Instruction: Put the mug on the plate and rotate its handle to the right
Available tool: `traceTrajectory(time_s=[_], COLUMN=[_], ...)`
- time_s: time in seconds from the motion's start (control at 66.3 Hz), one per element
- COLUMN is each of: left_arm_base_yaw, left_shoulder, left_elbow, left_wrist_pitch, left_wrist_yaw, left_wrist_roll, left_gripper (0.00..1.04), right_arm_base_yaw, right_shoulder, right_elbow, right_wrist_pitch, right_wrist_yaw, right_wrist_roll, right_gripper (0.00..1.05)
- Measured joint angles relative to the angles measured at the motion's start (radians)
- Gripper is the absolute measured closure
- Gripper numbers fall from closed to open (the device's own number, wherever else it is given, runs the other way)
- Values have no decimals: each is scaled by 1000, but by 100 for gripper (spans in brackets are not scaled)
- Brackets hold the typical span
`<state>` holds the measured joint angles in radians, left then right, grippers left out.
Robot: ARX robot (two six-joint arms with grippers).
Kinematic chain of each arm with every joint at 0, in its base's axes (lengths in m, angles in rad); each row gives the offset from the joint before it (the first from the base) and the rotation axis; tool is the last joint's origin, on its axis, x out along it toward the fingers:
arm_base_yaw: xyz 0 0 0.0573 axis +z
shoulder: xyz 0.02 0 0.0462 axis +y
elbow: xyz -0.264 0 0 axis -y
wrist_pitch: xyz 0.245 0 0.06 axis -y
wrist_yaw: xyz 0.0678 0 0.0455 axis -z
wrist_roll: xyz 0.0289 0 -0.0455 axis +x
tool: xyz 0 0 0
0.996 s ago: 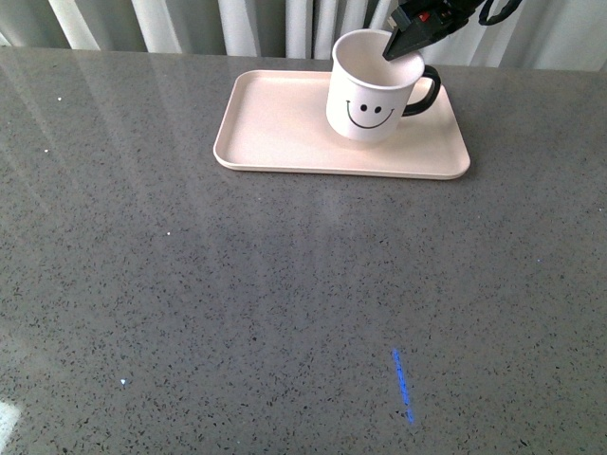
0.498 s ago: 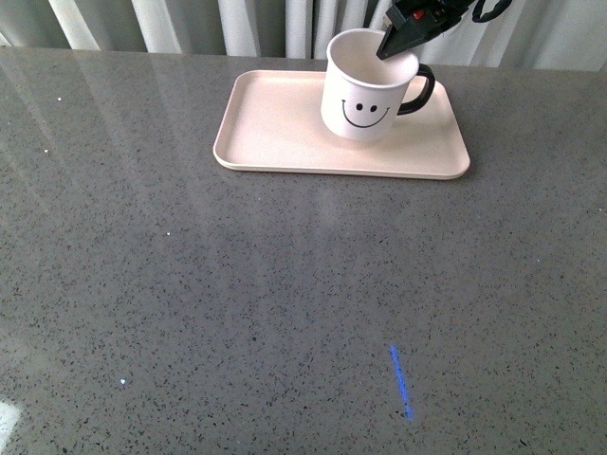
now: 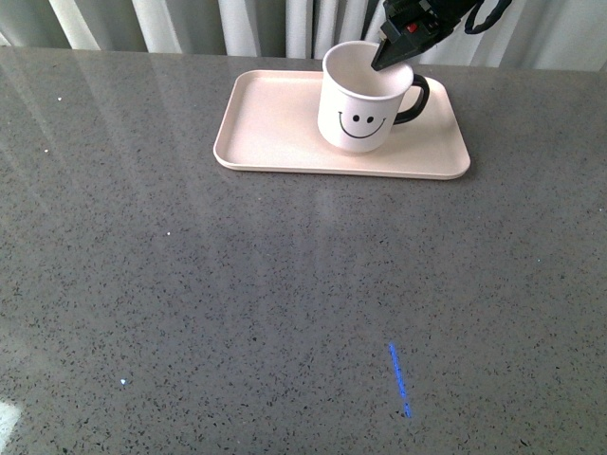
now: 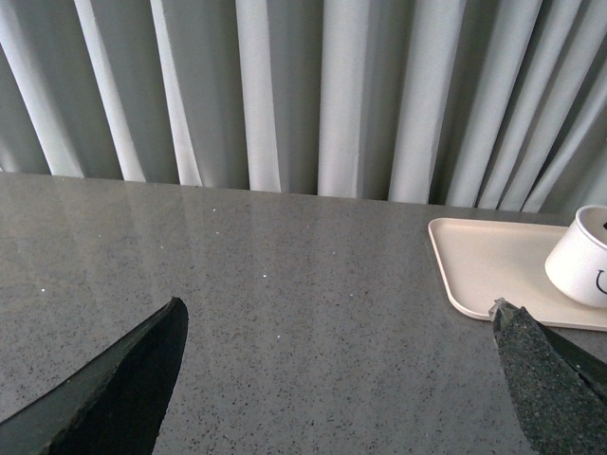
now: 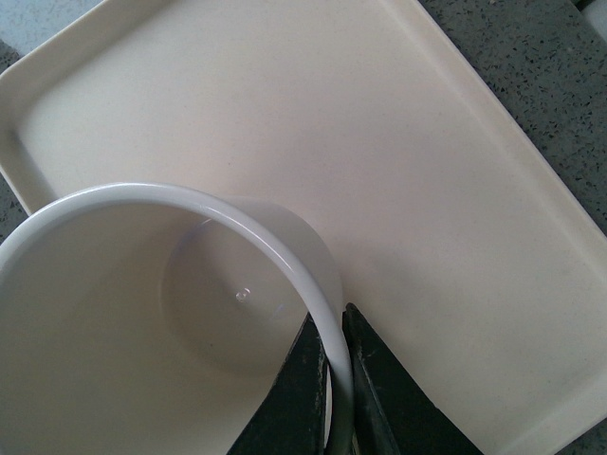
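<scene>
A: Where's the mug (image 3: 358, 102)?
B: Upright on the plate (image 3: 275, 123), in its right half, handle (image 3: 414, 100) pointing right.
A: Grippers?
B: The right gripper (image 3: 381, 59) pinches the mug's rim, one finger inside. The left gripper (image 4: 332, 398) is spread wide, holding nothing.

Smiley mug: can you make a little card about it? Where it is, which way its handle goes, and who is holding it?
thing: white mug with a black smiley face
where: on the pink plate, right of its middle
handle: the black handle points right in the front view
inside: empty
holder: right gripper, shut on the mug's rim, one finger inside and one outside
other arm: left gripper, open over the grey table, apart from the mug
</scene>
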<state>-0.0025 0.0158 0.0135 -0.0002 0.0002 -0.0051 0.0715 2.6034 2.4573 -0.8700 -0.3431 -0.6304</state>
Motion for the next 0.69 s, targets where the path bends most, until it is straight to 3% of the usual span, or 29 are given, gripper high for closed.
traceTrajectory(time_s=[0.694], left_arm_base_yaw=[0], left_shoulder=[0], left_elbow=[0], left_wrist_pitch=[0], left_wrist_yaw=[0], left_wrist_roll=[0], left_gripper=[9], right_arm_base_yaw=[5], right_shoulder=[5], right_elbow=[-27], right_wrist_pitch=[4], right_wrist_yaw=[13], right_wrist_roll=[-26], right_gripper=[103])
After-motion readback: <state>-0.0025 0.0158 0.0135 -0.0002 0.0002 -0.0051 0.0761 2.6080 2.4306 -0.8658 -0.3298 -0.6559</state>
